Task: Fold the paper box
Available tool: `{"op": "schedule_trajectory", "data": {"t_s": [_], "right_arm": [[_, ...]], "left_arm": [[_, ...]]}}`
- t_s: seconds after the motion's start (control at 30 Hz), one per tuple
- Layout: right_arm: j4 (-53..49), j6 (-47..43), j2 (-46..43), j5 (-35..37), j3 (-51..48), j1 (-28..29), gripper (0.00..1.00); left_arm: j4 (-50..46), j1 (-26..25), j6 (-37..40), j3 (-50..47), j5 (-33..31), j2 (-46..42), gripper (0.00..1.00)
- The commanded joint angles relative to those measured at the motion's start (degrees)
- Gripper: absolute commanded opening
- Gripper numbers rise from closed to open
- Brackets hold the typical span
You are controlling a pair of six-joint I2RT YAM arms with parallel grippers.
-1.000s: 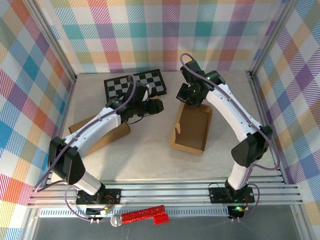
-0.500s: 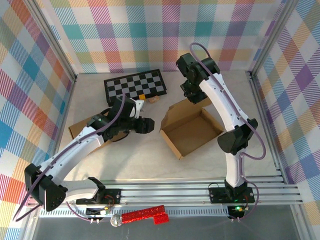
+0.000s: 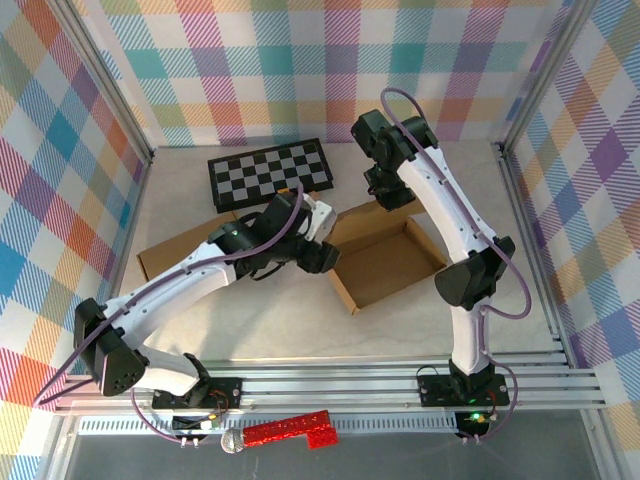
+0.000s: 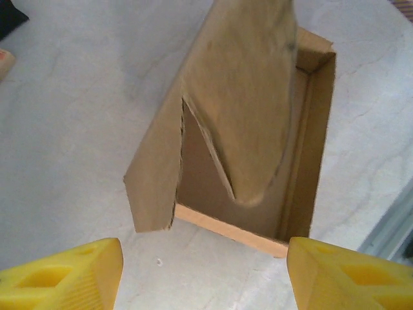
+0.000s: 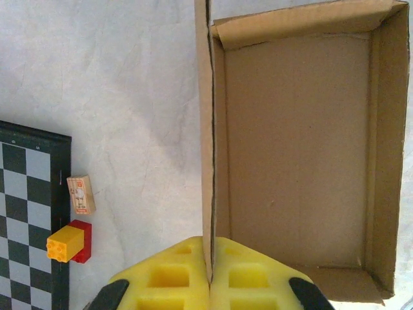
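The paper box [image 3: 385,262] lay open side up a little right of mid-table, a tall flap [image 4: 245,97] rising along one long side; the right gripper [image 5: 210,261] had its yellow fingers clamped together on an upright cardboard edge at the box's far side. The left gripper [image 3: 318,255] hung just beside the box's left corner, fingers [image 4: 71,274] apart and empty, seemingly clear of the cardboard; the chessboard [image 3: 270,172] lay behind.

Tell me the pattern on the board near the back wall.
Chessboard: black-and-white checks, clearest in the top external view.
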Motion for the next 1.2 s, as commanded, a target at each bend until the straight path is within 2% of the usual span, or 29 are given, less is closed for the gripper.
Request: {"op": "schedule_trajectory", "data": {"t_s": [0.0, 0.17, 0.37, 0.43, 0.63, 0.67, 0.7, 0.77, 0.83, 0.9, 1.03, 1.1, 1.17], "right_arm": [[-2.93, 0.95, -1.12, -0.09, -0.96, 0.31, 0.0], [-2.04, 0.52, -1.38, -0.25, -1.8, 0.31, 0.0], [-1.42, 0.13, -1.31, -0.42, -1.89, 0.27, 0.0], [-1.33, 0.01, -1.37, -0.52, -1.88, 0.31, 0.0], [0.71, -2.55, -2.3, -0.44, -2.79, 0.36, 0.0], [1.68, -4.01, -2.72, -0.13, -3.06, 0.34, 0.02], [2.97, -6.2, -3.3, 0.41, -3.57, 0.31, 0.12], [7.33, -13.43, -5.15, 2.0, -4.67, 0.27, 0.32], [15.76, -27.67, -8.72, 3.05, -7.72, 0.25, 0.54], [25.31, -42.84, -13.49, 1.73, -12.89, -0.13, 0.67], [44.43, -76.05, -27.06, -10.26, -29.22, -2.73, 0.78], [48.34, -85.94, -32.87, -17.18, -36.28, -6.03, 0.79], [48.93, -91.28, -36.66, -21.95, -41.09, -10.82, 0.79]], "left_arm": [[-2.18, -0.36, 2.06, 3.82, -5.69, 2.65, 0.67], [-4.16, -0.41, 3.39, 8.02, -5.39, 7.23, 0.57], [-6.4, -0.49, 3.62, 10.59, -5.57, 10.77, 0.37], [-6.35, -0.41, 3.79, 10.81, -5.61, 11.3, 0.25], [-7.28, -0.5, 4.43, 11.87, -7.1, 12.23, 0.09], [-7.2, -0.44, 4.77, 11.84, -7.32, 11.94, 0.07], [-7.31, -0.34, 5.33, 12.0, -7.54, 11.57, 0.03], [-7.62, 0.11, 7.1, 12.02, -6.95, 10.59, 0.0], [-8.12, 1.47, 9.51, 11.52, -5.74, 9.18, 0.0], [-8.68, 3.96, 11.99, 10.72, -2.08, 7.67, 0.0], [-9.81, 8.8, 19.41, 8.47, 5.06, 4.49, 0.0], [-10.17, 10.87, 23.24, 7.48, 6.98, 3.3, 0.0], [-10.8, 13.28, 26.95, 7.09, 9.36, 2.72, 0.0]]}}
